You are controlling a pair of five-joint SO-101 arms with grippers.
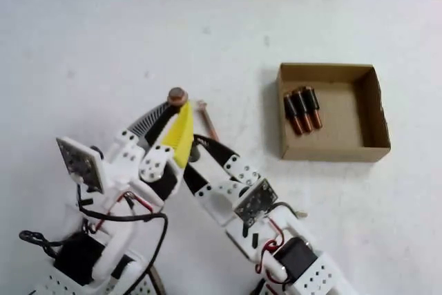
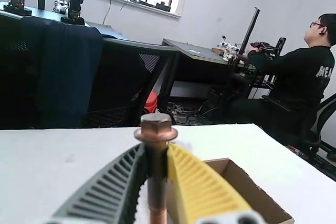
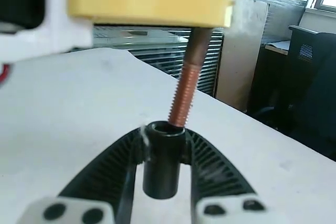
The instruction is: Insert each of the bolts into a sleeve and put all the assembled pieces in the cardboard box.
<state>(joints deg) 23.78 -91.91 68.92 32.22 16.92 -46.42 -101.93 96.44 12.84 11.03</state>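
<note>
the high view looks down on the table (image 1: 103,39) from above. the left wrist view sits low, facing the far room; the right wrist view looks across the table, very near. all share the bolt (image 1: 177,94).

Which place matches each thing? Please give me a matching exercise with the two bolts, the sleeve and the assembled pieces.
Things:
1. upright bolt
2. black sleeve
3. assembled pieces
4. loose bolt

Places:
A. lying on the table
B. held by the left gripper
C. inside the cardboard box
D. held by the right gripper

Pairs: 1-B, 2-D, 3-C, 4-A.
</note>
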